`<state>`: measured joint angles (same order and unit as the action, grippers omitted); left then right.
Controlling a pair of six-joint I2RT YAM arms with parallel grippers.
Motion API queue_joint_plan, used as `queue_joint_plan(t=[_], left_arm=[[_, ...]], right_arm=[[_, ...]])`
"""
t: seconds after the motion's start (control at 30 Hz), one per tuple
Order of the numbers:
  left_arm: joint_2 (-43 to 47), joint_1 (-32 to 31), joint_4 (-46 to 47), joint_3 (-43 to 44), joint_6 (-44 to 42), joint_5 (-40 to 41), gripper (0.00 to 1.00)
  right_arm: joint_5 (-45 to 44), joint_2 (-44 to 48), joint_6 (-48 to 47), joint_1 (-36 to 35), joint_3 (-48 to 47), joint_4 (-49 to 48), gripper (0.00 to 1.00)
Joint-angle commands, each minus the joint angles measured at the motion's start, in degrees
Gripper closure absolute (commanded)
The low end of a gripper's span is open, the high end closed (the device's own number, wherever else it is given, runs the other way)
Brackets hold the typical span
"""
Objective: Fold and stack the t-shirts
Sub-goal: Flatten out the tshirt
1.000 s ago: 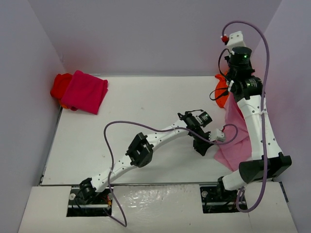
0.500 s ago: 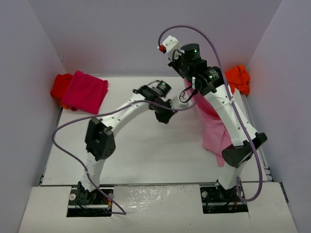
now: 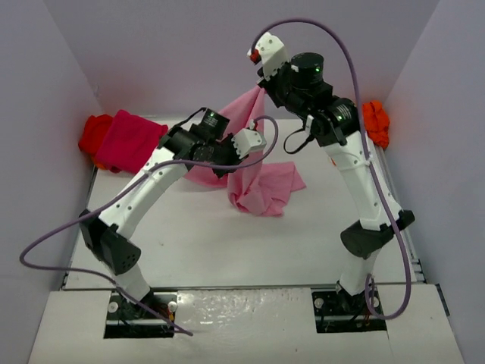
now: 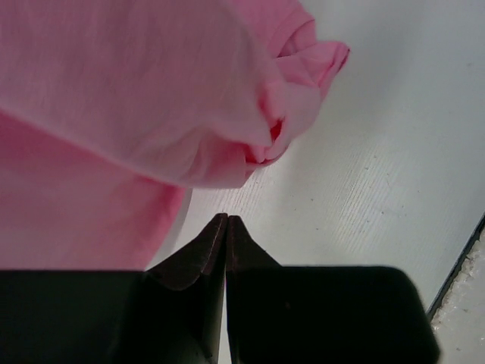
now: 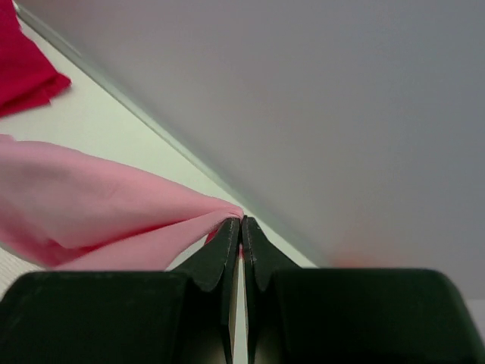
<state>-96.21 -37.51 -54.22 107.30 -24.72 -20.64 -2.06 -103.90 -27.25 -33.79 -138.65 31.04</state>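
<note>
Pink t-shirt (image 3: pixel 265 186) not folded yet.
The right gripper (image 5: pixel 241 220) pinches it high; the left gripper (image 4: pixel 227 218) is squeezed shut beside it. Left of them, magenta t-shirt (image 3: pixel 135 142) lies on red t-shirt (image 3: pixel 92 133); orange t-shirt (image 3: pixel 377 123) waits right.

**Robot lab: a boxed-in test cell**

Reads as a robotics lab cell. Closed in on three sides by plain lilac panels: back wall (image 3: pixel 189 53), left wall (image 3: pixel 38 152), right wall (image 3: pixel 447 114). Floored with a plain white surface (image 3: pixel 227 243) and a near ledge (image 3: pixel 242 318) in front of it. Carries two white-and-black jointed machines, left arm (image 3: pixel 144 201) and right arm (image 3: pixel 356 174), bolted into square cut-outs in that ledge. Trails purple cable (image 3: pixel 303 20) in wide loose loops. Glows green at a status light (image 3: pixel 309 67) high on the right arm. Fills the bottom of each wrist view with black two-finger tooling: left gripper (image 4: pixel 226 218), right gripper (image 5: pixel 241 221).
</note>
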Motion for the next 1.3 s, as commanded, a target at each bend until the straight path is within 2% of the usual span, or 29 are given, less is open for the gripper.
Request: queue_joint_plan(t=[0.0,0.1,0.23,0.37,0.57,0.7,0.9,1.07,1.2,1.27], left_arm=[[-4.6,-3.0,0.1,0.4,-1.7,0.0,1.00],[-7.5,-5.5,0.6,0.9,-1.8,0.9,1.00],[-11.9,-7.8,3.1,-0.1,-1.0,2.6,1.00],[-14.8,-9.3,5.9,-1.8,-0.3,4.9,1.00],[-19.3,-12.6,8.2,-2.8,0.8,10.4,1.00],[-21.5,-13.3,9.3,-2.1,0.7,10.0,1.00],[-28.8,-14.3,6.5,6.2,1.1,4.5,1.00],[-38.5,-15.4,3.1,17.1,0.7,4.1,1.00],[-45.5,-13.5,-5.9,26.7,0.5,-0.8,1.00],[-47.2,-11.7,-7.3,28.0,0.1,-3.0,1.00]], right_arm=[[-9.8,-1.7,-1.3,1.3,11.2,-10.3,1.00],[-10.3,-3.0,-2.0,2.6,16.1,-13.1,1.00],[-11.5,-6.6,-2.5,3.2,17.4,-15.1,1.00],[-13.7,-10.1,-3.1,3.5,14.4,-16.4,1.00],[-21.6,-12.7,-3.7,5.0,9.3,-22.7,1.00],[-24.6,-13.7,-7.3,5.2,7.6,-24.9,1.00],[-25.9,-12.8,-9.9,4.5,13.3,-26.0,1.00],[-27.4,-12.2,-11.9,5.2,16.5,-27.6,1.00],[-28.3,-11.3,-14.4,5.8,19.1,-28.6,1.00],[-29.3,-10.7,-15.6,5.8,20.4,-29.8,1.00]])
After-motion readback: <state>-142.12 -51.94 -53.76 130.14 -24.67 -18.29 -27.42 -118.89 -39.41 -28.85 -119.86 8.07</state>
